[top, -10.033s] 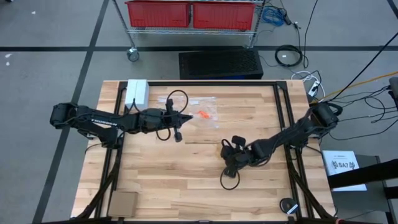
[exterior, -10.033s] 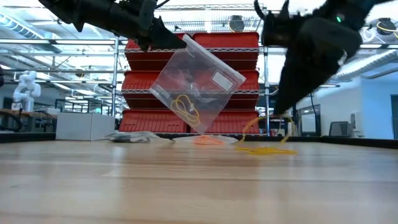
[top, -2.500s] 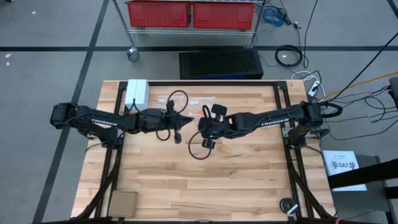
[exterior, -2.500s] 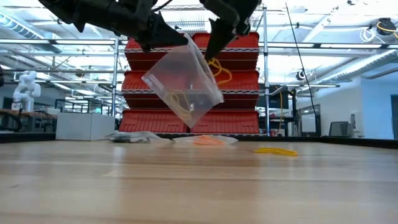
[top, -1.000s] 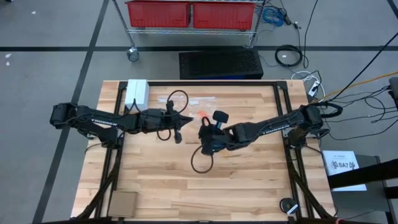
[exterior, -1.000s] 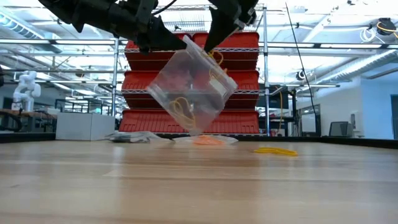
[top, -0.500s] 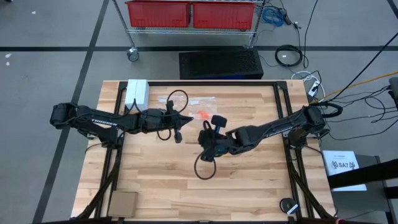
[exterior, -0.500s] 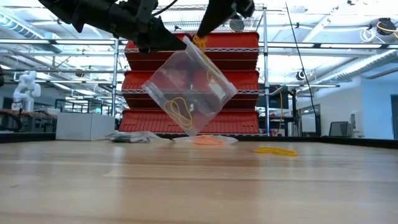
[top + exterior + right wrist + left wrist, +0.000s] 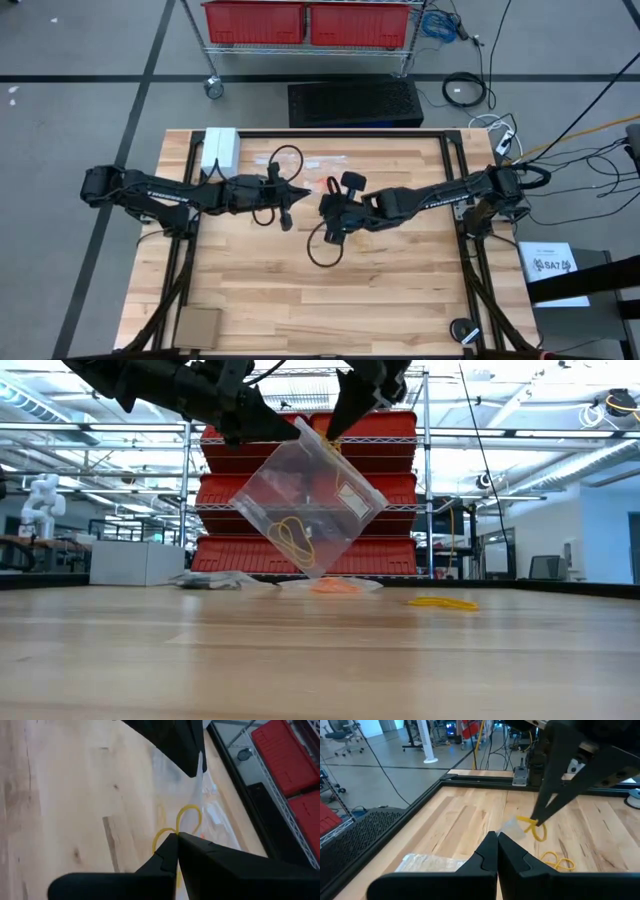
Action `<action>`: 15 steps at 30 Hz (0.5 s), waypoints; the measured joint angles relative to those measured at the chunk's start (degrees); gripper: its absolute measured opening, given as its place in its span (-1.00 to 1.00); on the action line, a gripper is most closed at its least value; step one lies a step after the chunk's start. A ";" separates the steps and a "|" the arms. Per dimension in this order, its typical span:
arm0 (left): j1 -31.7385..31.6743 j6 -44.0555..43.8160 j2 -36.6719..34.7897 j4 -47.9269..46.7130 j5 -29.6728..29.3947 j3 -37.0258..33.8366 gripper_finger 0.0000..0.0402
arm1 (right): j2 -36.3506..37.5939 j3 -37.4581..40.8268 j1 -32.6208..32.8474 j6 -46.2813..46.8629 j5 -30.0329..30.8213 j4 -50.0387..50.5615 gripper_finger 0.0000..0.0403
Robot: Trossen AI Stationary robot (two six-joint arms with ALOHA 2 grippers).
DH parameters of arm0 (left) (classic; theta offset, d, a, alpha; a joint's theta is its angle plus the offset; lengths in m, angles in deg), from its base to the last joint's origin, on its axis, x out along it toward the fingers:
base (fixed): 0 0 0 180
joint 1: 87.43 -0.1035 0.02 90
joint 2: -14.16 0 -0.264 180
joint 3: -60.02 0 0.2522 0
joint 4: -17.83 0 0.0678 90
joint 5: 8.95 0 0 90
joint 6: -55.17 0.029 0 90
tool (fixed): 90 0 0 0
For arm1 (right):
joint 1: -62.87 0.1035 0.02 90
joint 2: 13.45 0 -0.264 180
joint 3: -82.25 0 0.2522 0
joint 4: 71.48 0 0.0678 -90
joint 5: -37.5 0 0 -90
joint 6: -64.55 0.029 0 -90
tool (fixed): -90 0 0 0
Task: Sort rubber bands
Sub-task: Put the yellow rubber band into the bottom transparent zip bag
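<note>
High view looks straight down on the whole table (image 9: pixel 300 300); low view sits at tabletop height, facing level across toward red shelving (image 9: pixel 310 490). Both wrist views look close past their own fingers, sharing the hanging clear bag (image 9: pixel 310 505).

Most of the desk (image 9: pixel 300 300) lies bare: the whole near half is open wood, with only a small brown pad (image 9: pixel 197 326) in the near left corner and a round black spool in the near right. The middle is crowded. The left hand (image 9: pixel 285 428) and the right hand (image 9: pixel 335 422) meet above the centre, tips nearly touching, and a clear bag (image 9: pixel 308 508) hangs from the left one, so nothing could pass between. Under the bag, open air remains above the wood. Toward the far edge lie a white box (image 9: pixel 220 148), flat clear bags (image 9: pixel 215 580) and an orange heap (image 9: pixel 335 586); yellow bands (image 9: pixel 440 601) lie near the middle. A dark frame (image 9: pixel 455 180) borders the sides.
</note>
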 joint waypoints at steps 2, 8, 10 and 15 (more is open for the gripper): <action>0.00 0.01 0.00 -0.03 0.01 0.01 -1.00 | -0.01 0.00 -0.81 -0.39 -0.64 0.08 -1.00; 0.00 0.96 0.00 -0.01 0.07 0.00 -1.00 | -0.02 0.00 -2.53 -0.90 -0.88 1.58 -1.00; 0.01 0.96 0.00 -0.01 0.23 0.00 -1.00 | -0.01 0.00 -3.01 -1.74 -0.87 1.58 -1.00; 0.02 0.98 0.00 -0.01 2.81 0.00 -1.00 | -0.02 0.00 -4.94 -3.86 -2.96 1.54 -1.00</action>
